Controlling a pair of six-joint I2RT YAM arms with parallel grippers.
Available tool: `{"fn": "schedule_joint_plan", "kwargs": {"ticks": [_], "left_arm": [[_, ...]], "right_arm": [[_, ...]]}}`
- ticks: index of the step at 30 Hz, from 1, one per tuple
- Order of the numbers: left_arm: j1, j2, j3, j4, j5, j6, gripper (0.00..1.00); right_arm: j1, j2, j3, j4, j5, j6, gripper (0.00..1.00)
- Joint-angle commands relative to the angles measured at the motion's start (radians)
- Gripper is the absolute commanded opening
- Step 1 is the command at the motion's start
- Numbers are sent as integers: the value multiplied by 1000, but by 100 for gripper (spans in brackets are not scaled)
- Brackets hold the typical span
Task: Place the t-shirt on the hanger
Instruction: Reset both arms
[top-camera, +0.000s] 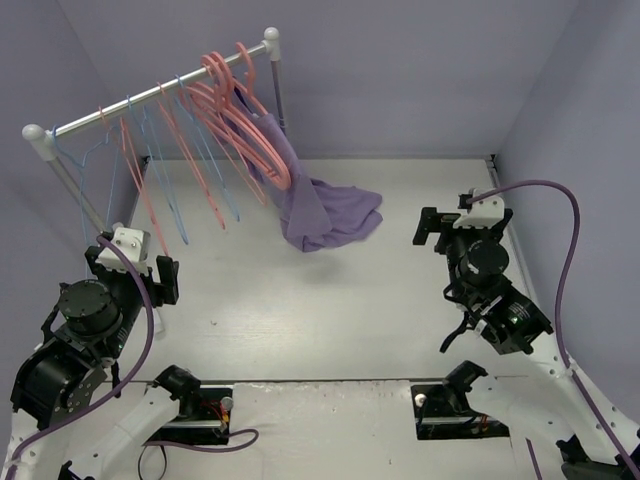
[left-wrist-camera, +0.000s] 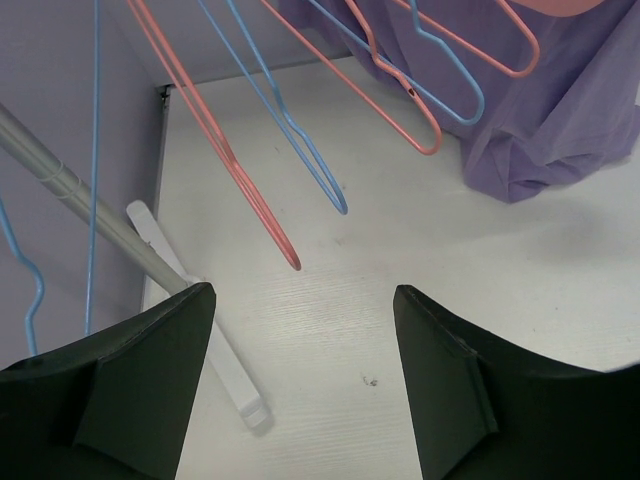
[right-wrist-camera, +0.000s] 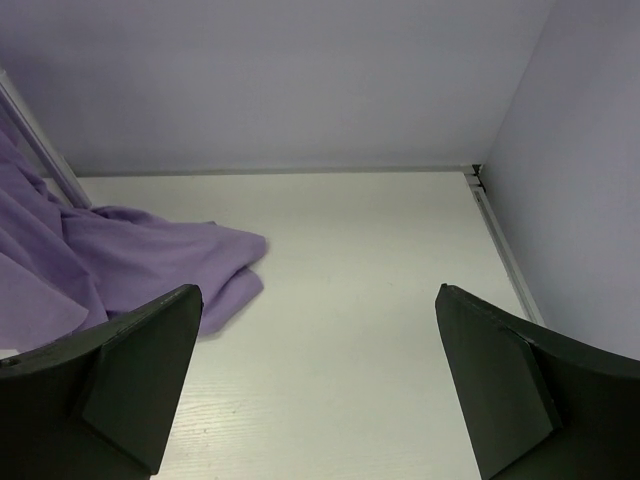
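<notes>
Along the back-left of the white, faintly wood-grained table (top-camera: 300, 320), a silver rail (top-camera: 150, 95) on a white-footed stand carries thin blue wire hangers (left-wrist-camera: 300, 150), thin pink-red wire hangers (left-wrist-camera: 240, 170) and, at its right end, several thick salmon ones. The hanger (top-camera: 255, 135) sits among these, tilted. The purple t-shirt (top-camera: 325, 215) reaches up against the salmon hangers and lies heaped on the table below; whether it is threaded on cannot be told. Plain lavender walls (top-camera: 400, 70) enclose the table. The left gripper (left-wrist-camera: 300, 380) and the right gripper (right-wrist-camera: 315, 390) both stand wide apart over bare table, gripping nothing.
</notes>
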Motion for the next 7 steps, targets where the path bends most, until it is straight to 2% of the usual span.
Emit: {"fn": "schedule_joint_plan", "kwargs": {"ticks": [1,7], "left_arm": [[7,19,-16,50,-20,-29,67],[7,35,-1,46,-14,-40,67]], "right_arm": [[2,9,56,63,22,17,100],[2,17,79,56,30,-5,100]]}}
